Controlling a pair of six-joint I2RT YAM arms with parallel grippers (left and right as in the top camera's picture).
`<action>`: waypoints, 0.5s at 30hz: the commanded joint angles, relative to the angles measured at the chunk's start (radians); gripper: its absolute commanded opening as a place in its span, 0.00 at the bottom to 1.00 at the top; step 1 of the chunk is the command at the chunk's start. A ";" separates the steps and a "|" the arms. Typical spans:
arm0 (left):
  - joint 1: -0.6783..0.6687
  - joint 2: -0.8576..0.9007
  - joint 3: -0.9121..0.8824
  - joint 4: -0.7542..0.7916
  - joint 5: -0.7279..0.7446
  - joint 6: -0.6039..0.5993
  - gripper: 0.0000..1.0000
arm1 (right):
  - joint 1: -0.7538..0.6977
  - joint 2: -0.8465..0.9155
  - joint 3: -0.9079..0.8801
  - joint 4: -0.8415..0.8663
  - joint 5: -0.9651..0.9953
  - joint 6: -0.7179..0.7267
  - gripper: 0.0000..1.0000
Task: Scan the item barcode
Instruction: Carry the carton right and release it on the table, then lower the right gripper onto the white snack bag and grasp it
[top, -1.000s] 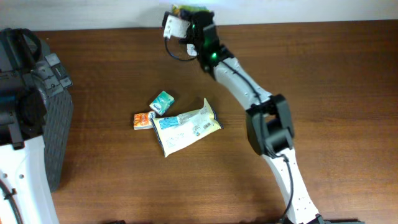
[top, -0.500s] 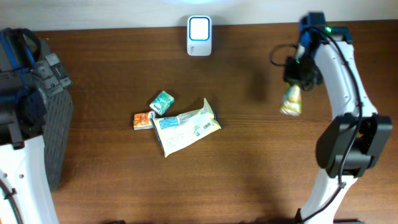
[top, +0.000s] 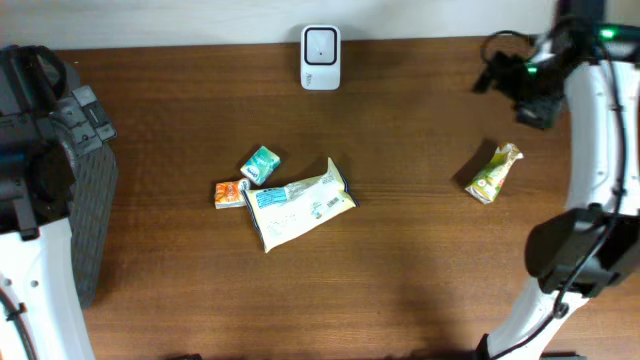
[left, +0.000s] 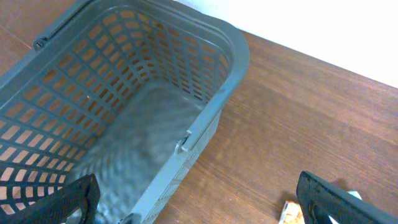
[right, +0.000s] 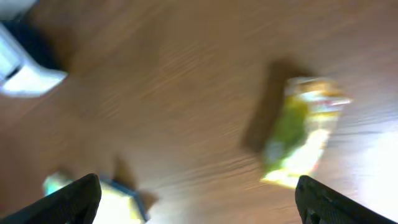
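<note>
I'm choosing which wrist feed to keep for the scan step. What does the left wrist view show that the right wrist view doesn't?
Only the left wrist view shows the grey basket, which looks empty where its inside is visible. Only the right wrist view, which is blurred, shows the green-yellow packet lying on the table and the white scanner at its upper left edge. Both views show the wooden table. Each also shows its own tool open with nothing between the fingers: the left tool and the right tool.

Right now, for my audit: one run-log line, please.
right gripper: open, empty | green-yellow snack packet: lying on wooden table | left gripper: open, near grey plastic basket
</note>
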 joint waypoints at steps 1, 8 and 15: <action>0.004 -0.005 0.006 0.001 -0.010 0.002 0.99 | 0.174 0.055 -0.019 0.014 -0.168 -0.131 1.00; 0.004 -0.005 0.006 0.001 -0.010 0.002 0.99 | 0.663 0.256 -0.022 0.126 -0.169 -0.096 0.84; 0.004 -0.005 0.006 0.001 -0.010 0.002 0.99 | 0.978 0.309 -0.022 0.359 -0.210 -0.097 0.82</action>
